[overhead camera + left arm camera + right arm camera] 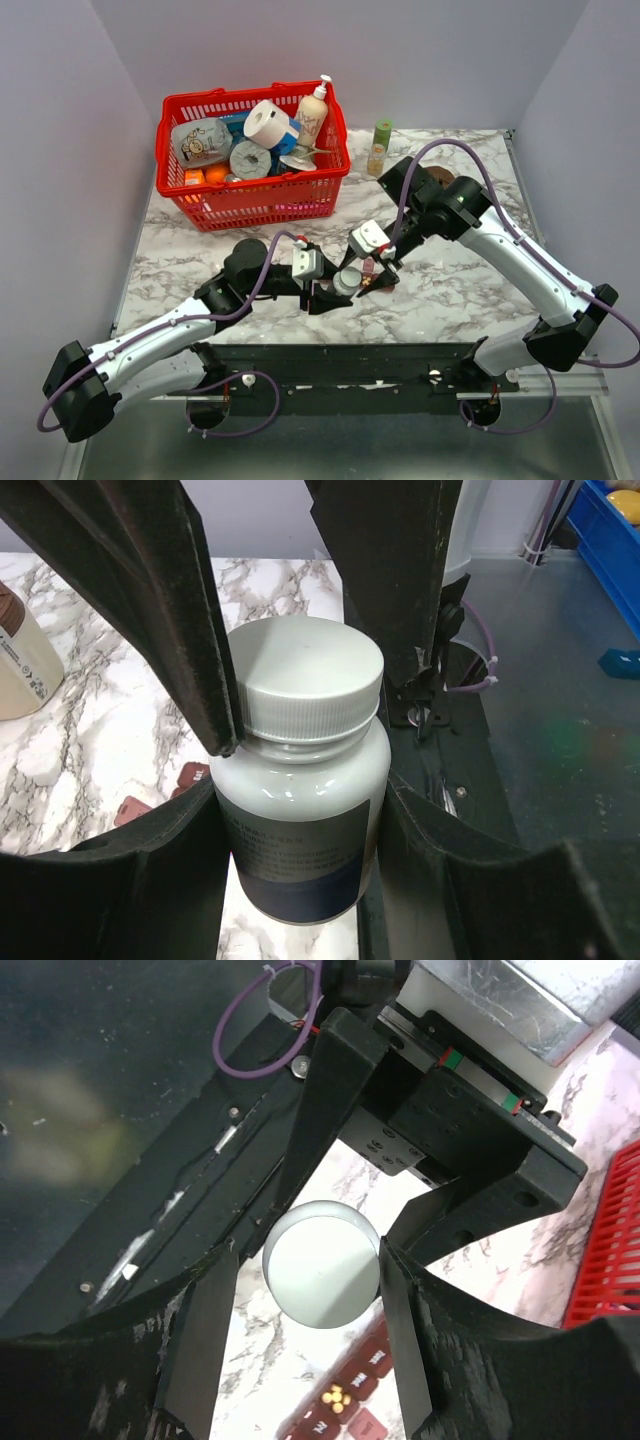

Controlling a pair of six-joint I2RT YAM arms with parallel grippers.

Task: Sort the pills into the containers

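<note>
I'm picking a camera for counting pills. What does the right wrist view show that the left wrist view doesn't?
Right wrist only: yellow pills in an open compartment of the pill organizer, plus the red basket. Left wrist only: the label on the bottle and a cream tub. Both: the bottle, white cap on, held in the left fingers.

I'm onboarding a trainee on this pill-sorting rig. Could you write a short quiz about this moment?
1. True or false: the left end effector grips the white bottle by its body.
2. The pills visible in the pill organizer are: A) blue B) yellow C) green.
3. Fill in: the right end effector straddles the bottle's ____.
Key: 1 true; 2 B; 3 cap.
</note>
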